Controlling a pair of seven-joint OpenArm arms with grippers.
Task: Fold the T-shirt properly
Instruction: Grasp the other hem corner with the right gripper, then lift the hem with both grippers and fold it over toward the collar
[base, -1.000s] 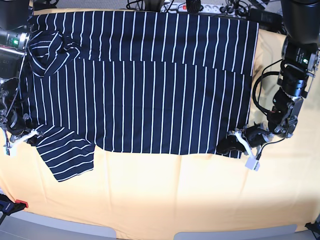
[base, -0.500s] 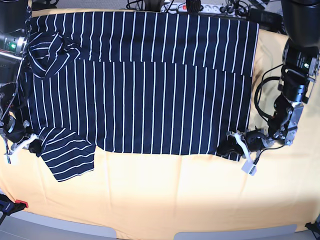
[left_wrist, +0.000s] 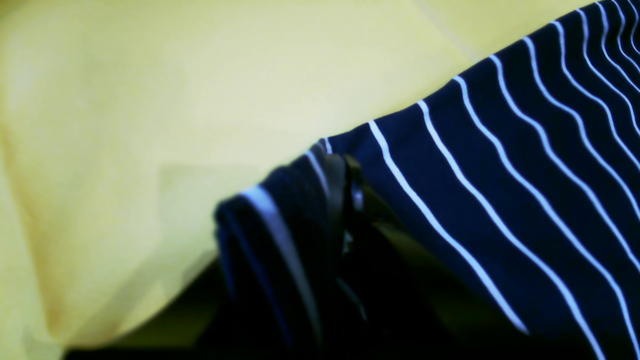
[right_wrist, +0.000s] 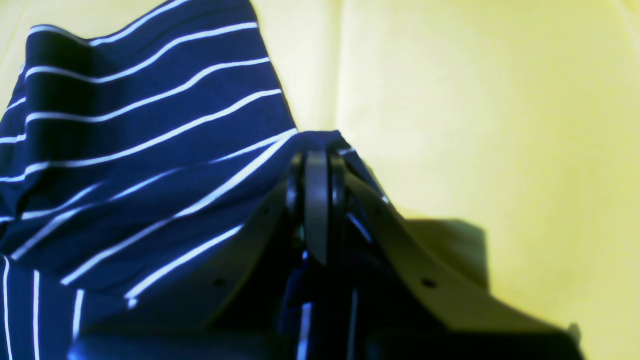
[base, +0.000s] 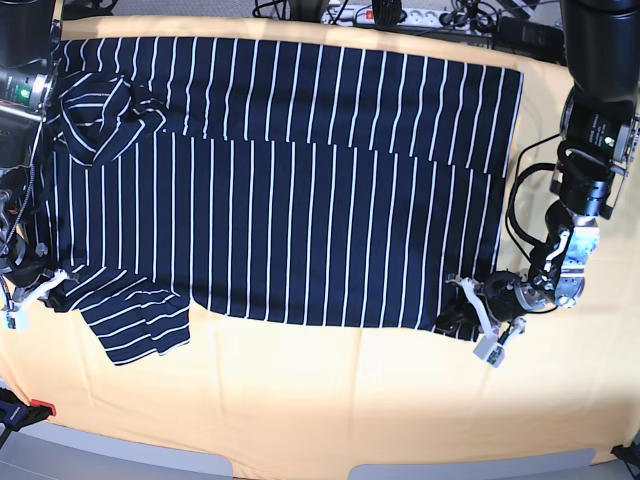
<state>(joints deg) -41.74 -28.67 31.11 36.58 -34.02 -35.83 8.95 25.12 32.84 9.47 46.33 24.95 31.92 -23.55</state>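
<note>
Across the yellow-covered tabletop (base: 330, 400) the T-shirt (base: 290, 180) lies spread flat, dark navy with thin white pinstripes running from the far edge toward the near one. It fills most of the far half of the surface, and its upper strip lies as a separate layer, with a stepped edge showing partway down the cloth. At the base view's upper left a sleeve is bunched into a loose knot of folds; at the lower left the other sleeve juts out toward the near edge, its stripes slanting.

The right hand (base: 45, 290) sits at the base view's left edge, closed on the T-shirt just beside that lower sleeve — in the right wrist view (right_wrist: 317, 165) its dark fingers meet with navy cloth pinched between them and the fabric rising to the grip in a small peak. The left hand (base: 475, 315) is at the hem's lower corner on the base view's right, likewise clamped on the T-shirt; the left wrist view (left_wrist: 345, 200) shows a rolled edge of striped cloth caught at the blurred fingertips, the rest of the cloth sloping away over the yellow cover. A black cable loops beside the left arm.
</note>
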